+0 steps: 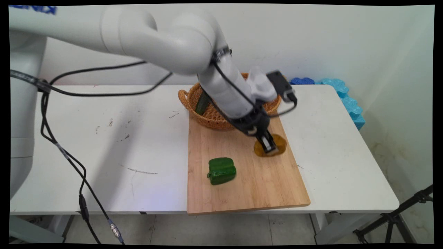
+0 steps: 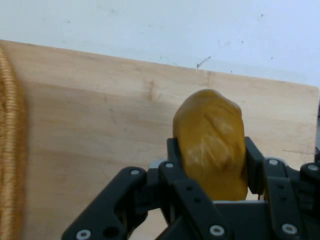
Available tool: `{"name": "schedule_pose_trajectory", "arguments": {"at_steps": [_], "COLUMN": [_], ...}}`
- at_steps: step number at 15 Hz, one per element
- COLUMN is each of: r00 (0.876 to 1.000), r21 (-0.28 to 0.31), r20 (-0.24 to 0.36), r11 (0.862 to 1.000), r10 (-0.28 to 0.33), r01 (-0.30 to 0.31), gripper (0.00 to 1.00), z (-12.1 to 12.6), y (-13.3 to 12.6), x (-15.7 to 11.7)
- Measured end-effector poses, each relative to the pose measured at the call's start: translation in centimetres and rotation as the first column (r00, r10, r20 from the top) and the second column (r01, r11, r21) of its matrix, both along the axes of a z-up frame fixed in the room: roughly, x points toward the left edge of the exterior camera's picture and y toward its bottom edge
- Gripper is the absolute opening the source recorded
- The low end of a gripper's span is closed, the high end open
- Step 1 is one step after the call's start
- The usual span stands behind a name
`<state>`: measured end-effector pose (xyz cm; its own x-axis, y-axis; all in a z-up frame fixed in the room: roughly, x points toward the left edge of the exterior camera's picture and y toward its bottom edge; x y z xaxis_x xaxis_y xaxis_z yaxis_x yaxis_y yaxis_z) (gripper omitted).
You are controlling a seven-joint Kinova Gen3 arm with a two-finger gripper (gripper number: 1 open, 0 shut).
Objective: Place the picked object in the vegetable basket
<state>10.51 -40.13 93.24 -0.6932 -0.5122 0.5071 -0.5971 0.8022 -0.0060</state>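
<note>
A: Gripping a smooth, rounded, ochre-yellow potato-like lump (image 2: 212, 145), the black end effector (image 1: 268, 147) has one finger (image 2: 175, 155) against each flank of it, clenched on it. The hand view shows the lump's skin faintly creased and slightly glossy, bulging up between the fingers.

B: Where does the lump sit?

A: Low over a pale wooden cutting board (image 1: 242, 180), a flat rectangle with fine straight grain, lying on the white worktop (image 1: 114, 145). Whether the lump touches the board I cannot tell. The end effector tilts down over the board's far right part.

B: What lies around the end effector?

A: Just behind it, at the board's far edge, stands a round wicker basket (image 1: 207, 117), tightly woven in orange-tan strands, with a small loop handle. A dark green, elongated vegetable (image 1: 202, 103) leans inside it. In the hand view the basket's ribbed weave runs down the left edge.

B: Anything nearer the camera?

A: A glossy green bell pepper (image 1: 221, 170), blocky and lobed, lies on the board, nearer than the end effector and to its left, well apart from it. The worktop is smooth, with scattered dark scuffs.
</note>
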Motion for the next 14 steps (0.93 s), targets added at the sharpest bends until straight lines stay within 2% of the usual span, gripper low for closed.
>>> {"name": "schedule_pose_trajectory", "arguments": {"at_steps": [5, 8, 11, 14], "r00": [0.998, 0.995, 0.989, 0.981], "r21": [-0.025, -0.058, -0.085, -0.101], "r20": [-0.039, -0.037, -0.020, 0.007], "r11": [0.998, 0.994, 0.986, 0.976], "r10": [0.049, 0.093, 0.144, 0.192], "r01": [-0.050, -0.095, -0.146, -0.191], "gripper": [0.00, 0.00, 0.00, 0.00], "z": [5.9, 8.1, 8.6, 7.8], "y": [-1.8, -4.1, -6.9, -9.7], "x": [2.5, 4.5, 6.4, 8.0]}}
